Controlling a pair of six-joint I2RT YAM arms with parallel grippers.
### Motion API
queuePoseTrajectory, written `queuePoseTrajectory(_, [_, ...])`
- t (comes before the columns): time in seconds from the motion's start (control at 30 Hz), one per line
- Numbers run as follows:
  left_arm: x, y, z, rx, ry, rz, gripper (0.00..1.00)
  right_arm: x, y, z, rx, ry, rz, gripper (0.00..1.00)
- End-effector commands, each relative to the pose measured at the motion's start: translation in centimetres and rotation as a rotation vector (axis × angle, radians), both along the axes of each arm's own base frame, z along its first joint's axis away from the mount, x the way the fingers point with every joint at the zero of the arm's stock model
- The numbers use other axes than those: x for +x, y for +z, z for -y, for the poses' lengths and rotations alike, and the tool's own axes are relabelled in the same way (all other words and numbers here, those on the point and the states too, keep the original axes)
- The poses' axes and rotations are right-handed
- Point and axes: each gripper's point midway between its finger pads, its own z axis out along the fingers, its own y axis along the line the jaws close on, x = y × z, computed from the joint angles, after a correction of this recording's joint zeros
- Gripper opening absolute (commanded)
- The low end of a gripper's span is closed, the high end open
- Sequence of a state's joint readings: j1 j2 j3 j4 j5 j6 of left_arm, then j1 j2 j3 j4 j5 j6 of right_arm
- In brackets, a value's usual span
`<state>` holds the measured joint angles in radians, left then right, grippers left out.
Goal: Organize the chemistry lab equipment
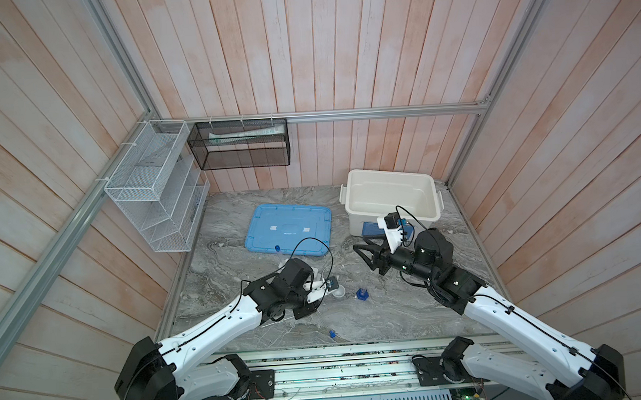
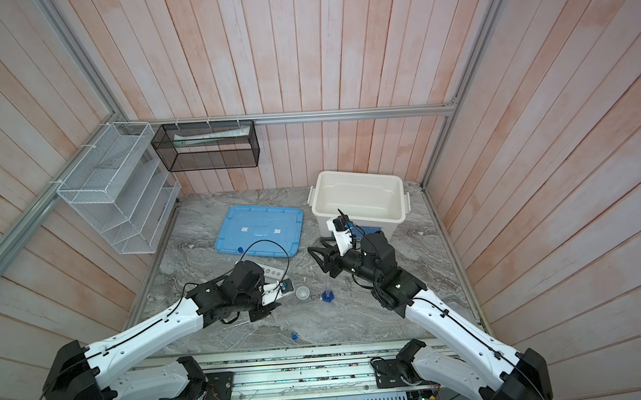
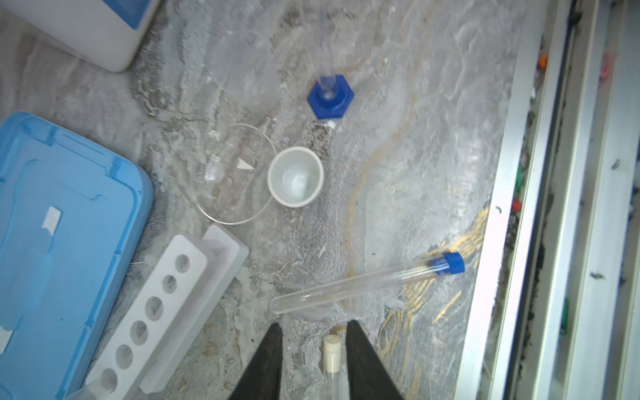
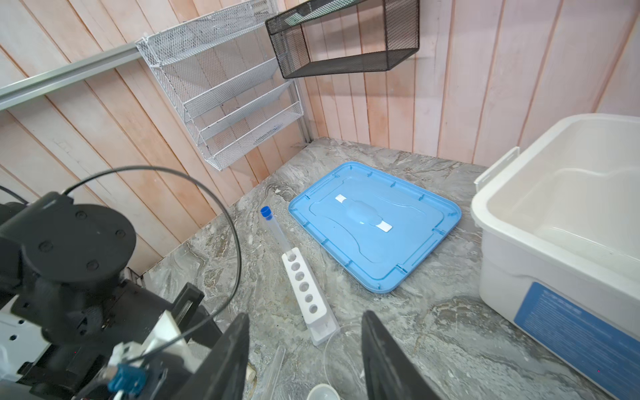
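Note:
In the left wrist view my left gripper (image 3: pixel 315 325) is part open, well above the table. A white-capped test tube (image 3: pixel 331 353) lies on the table below its fingertips. Just beyond the tips lies a blue-capped tube (image 3: pixel 363 285). The white six-hole rack (image 4: pixel 304 287) lies flat, and a second blue-capped tube (image 4: pixel 275 228) pokes into its end hole. The small white dish (image 1: pixel 339 291) and the blue hexagonal-based piece (image 1: pixel 362 294) stand mid-table. My right gripper (image 1: pixel 363 257) hovers open and holds nothing.
A blue lid (image 1: pixel 288 229) lies flat behind the rack. The open white bin (image 1: pixel 389 174) stands at the back right. A clear round dish (image 3: pixel 235 173) sits beside the white dish. White (image 1: pixel 156 187) and black (image 1: pixel 240 145) mesh baskets hang on the walls.

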<state>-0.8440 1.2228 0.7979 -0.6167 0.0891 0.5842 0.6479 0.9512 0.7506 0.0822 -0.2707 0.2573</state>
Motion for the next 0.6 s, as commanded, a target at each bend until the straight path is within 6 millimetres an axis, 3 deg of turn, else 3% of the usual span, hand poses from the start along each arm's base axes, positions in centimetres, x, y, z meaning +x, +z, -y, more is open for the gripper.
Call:
queuePoseTrajectory(0.0, [-0.8,-2.2,-2.1,0.209,-0.059,0.012,0.37,0.2,-0.2,1.4,0.015,-0.035,0.022,0.53])
queuePoseTrajectory(0.13, [-1.7,-3.3,-0.7,0.250,-0.134,-0.022,0.48,0.1,-0.5,2.5,0.044,-0.041,0.031,0.52])
queuePoseTrajectory(0.23, [-0.9,-4.0,-0.5,0.314,-0.183,0.013,0.52,0.1,-1.0,3.2,0.054,-0.043,0.026,0.53])
queuePoseTrajectory(0.33, [0.1,-4.3,0.1,0.345,-0.219,0.044,0.54,0.1,-1.2,3.7,0.074,-0.044,0.032,0.53])
queuePoseTrajectory(0.57, [0.2,-5.2,1.7,0.389,-0.315,0.051,0.55,0.3,-2.1,5.3,0.105,-0.057,0.026,0.53])
